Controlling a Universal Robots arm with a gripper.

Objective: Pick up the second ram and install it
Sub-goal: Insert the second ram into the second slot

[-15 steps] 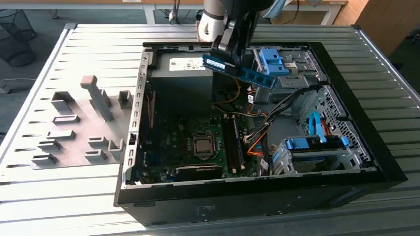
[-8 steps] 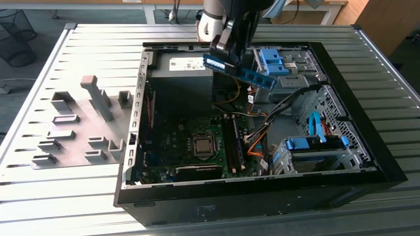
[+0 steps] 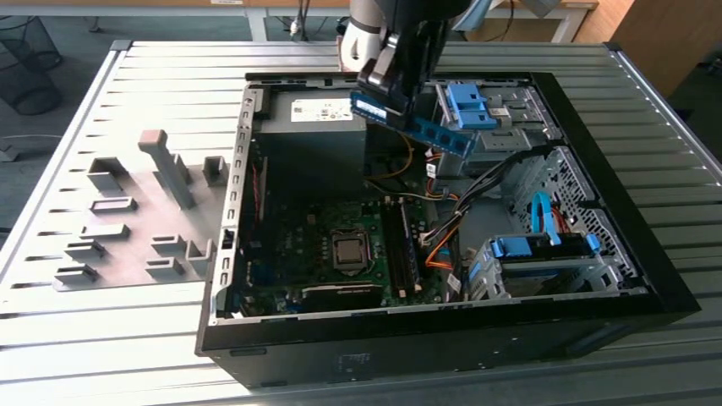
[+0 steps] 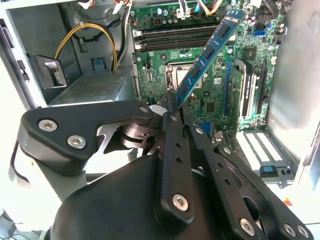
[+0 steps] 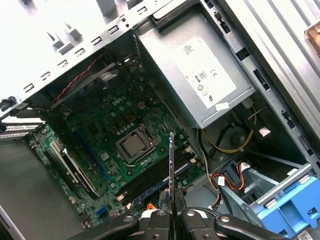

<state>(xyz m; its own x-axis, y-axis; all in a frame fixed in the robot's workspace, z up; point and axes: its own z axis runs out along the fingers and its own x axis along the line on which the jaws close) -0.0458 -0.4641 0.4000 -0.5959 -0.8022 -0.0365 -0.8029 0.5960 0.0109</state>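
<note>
End effector [image 3: 386, 89] clamped on the middle of the second ram [image 3: 434, 133], held above the open case [image 3: 451, 330] at upper centre of the exterior view; judged light, stiff, fragile, best gripped at board edges
</note>
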